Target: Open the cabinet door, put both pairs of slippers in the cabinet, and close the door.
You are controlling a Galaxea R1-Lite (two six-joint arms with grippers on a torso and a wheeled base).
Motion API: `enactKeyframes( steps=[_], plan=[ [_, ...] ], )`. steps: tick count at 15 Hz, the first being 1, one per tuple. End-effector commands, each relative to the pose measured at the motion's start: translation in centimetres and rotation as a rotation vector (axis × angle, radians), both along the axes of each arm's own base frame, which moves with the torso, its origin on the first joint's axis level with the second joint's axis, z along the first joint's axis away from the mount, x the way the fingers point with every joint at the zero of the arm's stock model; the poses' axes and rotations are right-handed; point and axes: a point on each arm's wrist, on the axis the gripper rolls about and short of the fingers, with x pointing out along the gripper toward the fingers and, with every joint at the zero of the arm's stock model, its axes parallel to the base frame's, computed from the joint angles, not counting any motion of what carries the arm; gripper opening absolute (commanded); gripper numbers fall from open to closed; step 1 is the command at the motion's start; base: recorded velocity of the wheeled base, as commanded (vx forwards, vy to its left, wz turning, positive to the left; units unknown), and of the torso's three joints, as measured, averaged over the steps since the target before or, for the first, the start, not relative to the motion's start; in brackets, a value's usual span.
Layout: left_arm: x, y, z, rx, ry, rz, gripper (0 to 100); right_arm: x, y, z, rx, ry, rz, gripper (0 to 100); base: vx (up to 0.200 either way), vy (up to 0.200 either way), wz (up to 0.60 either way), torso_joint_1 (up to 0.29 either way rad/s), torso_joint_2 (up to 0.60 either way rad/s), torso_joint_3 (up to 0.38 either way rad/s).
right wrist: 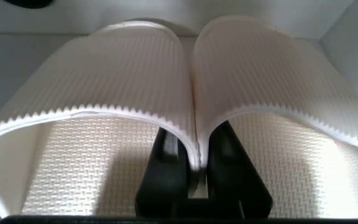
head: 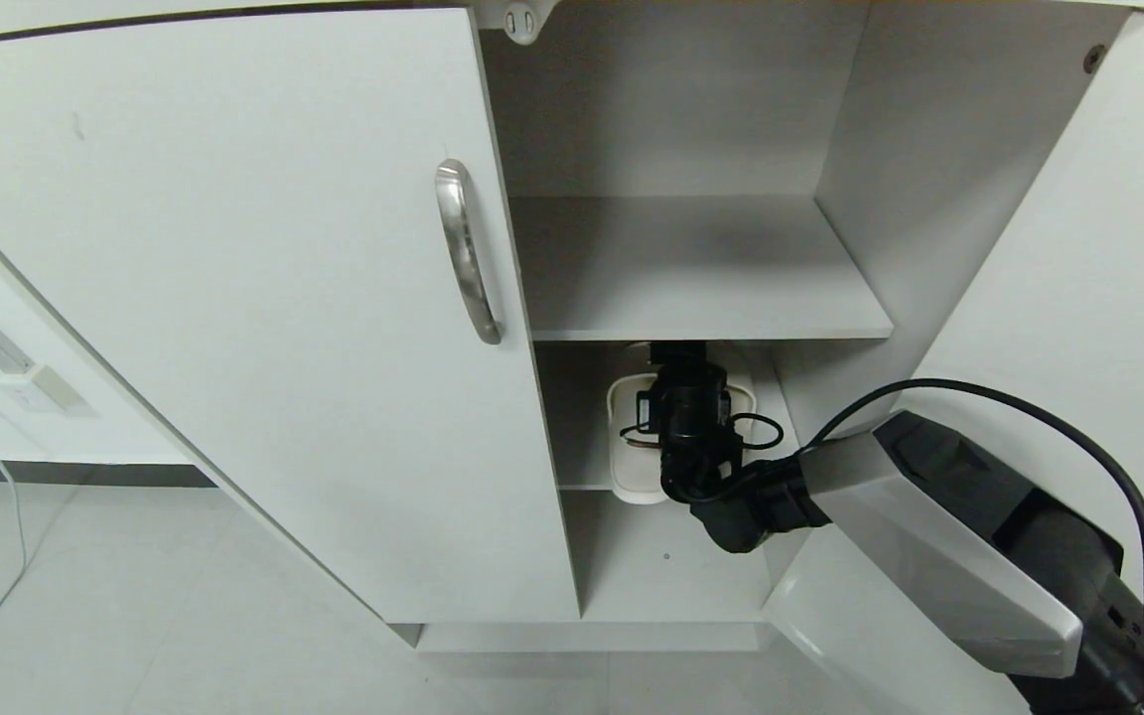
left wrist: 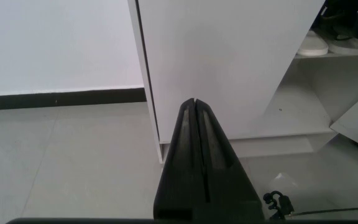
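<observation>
"Where have the slippers (head: pixel 632 475) got to?"

"They're inside the cabinet (head: pixel 920 179), on the lower shelf (head: pixel 584 447), just under the middle shelf (head: pixel 691 268). The right-hand door (head: pixel 1078 298) stands open and the left-hand door (head: pixel 234 298) is shut, with its metal handle (head: pixel 468 253) by the opening."

"Can you see them properly from the front?"

"Hardly. The right arm's wrist covers most of the pair, so only a white rim shows. The middle shelf's edge cuts off the fingertips."

"So what's the right gripper (right wrist: pixel 196 180) doing?"

"Its own camera shows that. One finger (right wrist: pixel 166 168) sits inside each slipper, and they pinch the two ribbed straps together where they meet. The heels run off the edge of that picture."

"And the left gripper (left wrist: pixel 194 104)?"

"It's low over the floor (left wrist: pixel 73 162) in front of the shut door, with its fingers pressed together and nothing between them. From down there the slippers show far off at the corner, half cut off, with dark parts of the other arm above them that are too small to make out."
</observation>
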Motion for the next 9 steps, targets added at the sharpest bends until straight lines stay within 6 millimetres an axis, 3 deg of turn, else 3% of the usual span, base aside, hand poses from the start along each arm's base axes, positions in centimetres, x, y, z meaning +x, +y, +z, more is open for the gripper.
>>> enactKeyframes(
  steps=[1, 2, 6, 9],
  plan=[
    [0.0, 0.0, 0.0, 0.001, 0.002, 0.000, 0, 0.0, 0.0, -0.1, -0.001, 0.001, 0.001, 0, 0.000, 0.000, 0.00, 0.000, 0.00, 0.000],
    [0.0, 0.0, 0.0, 0.001, 0.002, 0.000, 0, 0.0, 0.0, -0.1, -0.001, 0.001, -0.001, 100, 0.000, 0.000, 0.00, 0.000, 0.00, 0.000],
    [0.0, 0.0, 0.0, 0.001, 0.002, 0.001, 0, -0.5, -0.2, -0.2, -0.012, 0.017, -0.001, 100, 0.000, 0.000, 0.00, 0.000, 0.00, 0.000],
    [0.0, 0.0, 0.0, 0.001, 0.002, 0.000, 0, -2.9, -0.5, 0.9, -0.014, 0.027, 0.020, 100, 0.000, 0.000, 0.00, 0.000, 0.00, 0.000]
  ],
)
